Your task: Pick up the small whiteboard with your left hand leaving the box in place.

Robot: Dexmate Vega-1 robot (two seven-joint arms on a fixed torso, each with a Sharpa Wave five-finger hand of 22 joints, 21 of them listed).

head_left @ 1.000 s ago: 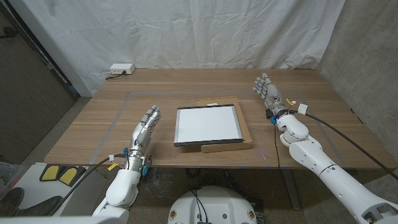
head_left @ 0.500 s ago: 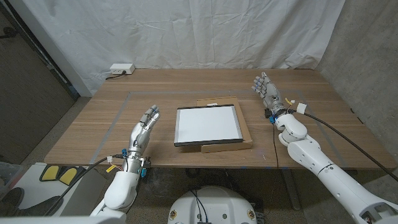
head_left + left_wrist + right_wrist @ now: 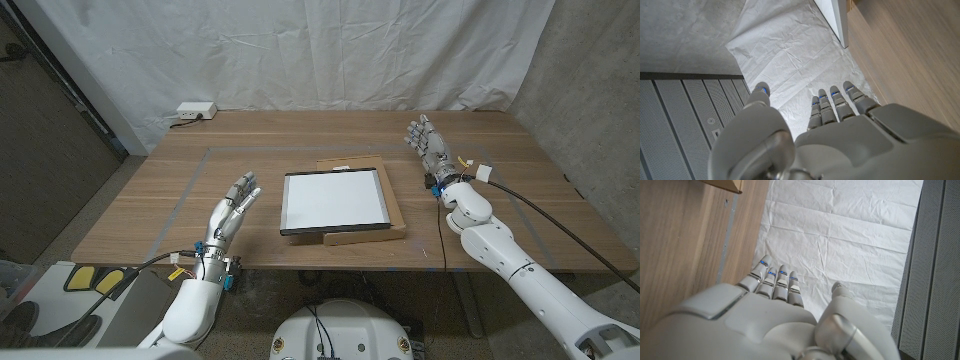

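Over the last second the left hand [image 3: 232, 209] has lifted slightly and drifted nearer the black-framed small white whiteboard [image 3: 333, 201], fingers spread and holding nothing, while the board lies untouched on the flat brown cardboard box [image 3: 383, 224] mid-worktop, so the reach looks only begun.

White rounded arm shells, silvery-grey jointed hands [image 3: 232, 206], blue fingertip markings, black cable, perhaps yellow wrist tags

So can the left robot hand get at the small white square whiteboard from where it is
Probably yes: the left robot hand is open beside the small white square whiteboard, with only bare wooden table between them.
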